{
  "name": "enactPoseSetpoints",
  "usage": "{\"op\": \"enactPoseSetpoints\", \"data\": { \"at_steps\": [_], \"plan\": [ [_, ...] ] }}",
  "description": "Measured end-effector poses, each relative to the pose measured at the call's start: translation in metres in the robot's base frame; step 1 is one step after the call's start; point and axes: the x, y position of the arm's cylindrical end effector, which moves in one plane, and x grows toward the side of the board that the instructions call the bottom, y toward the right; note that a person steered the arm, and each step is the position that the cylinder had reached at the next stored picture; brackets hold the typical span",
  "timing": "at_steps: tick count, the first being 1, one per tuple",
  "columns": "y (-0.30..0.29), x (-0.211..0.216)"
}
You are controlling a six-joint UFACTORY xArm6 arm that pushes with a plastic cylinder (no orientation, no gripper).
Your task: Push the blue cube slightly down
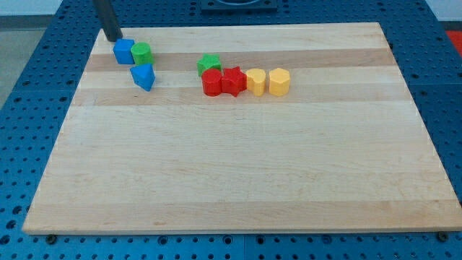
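The blue cube point(123, 51) sits near the top left corner of the wooden board point(238, 166). A green block point(142, 53) touches its right side. A blue triangular block point(144, 76) lies just below them. My tip point(113, 38) is at the view's upper left, just above and left of the blue cube, very close to its top left corner.
A green star-like block point(209, 64), a red round block point(212, 83), a red star point(233, 80) and two yellow blocks point(255, 81) point(279, 81) form a row at the board's upper middle. Blue perforated table point(29, 108) surrounds the board.
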Motion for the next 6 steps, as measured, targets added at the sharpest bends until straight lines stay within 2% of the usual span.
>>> {"op": "enactPoseSetpoints", "data": {
  "at_steps": [1,2,5,6],
  "plan": [
    [0.029,-0.002],
    [0.029,0.008],
    [0.029,0.15],
    [0.031,0.132]
  ]
}}
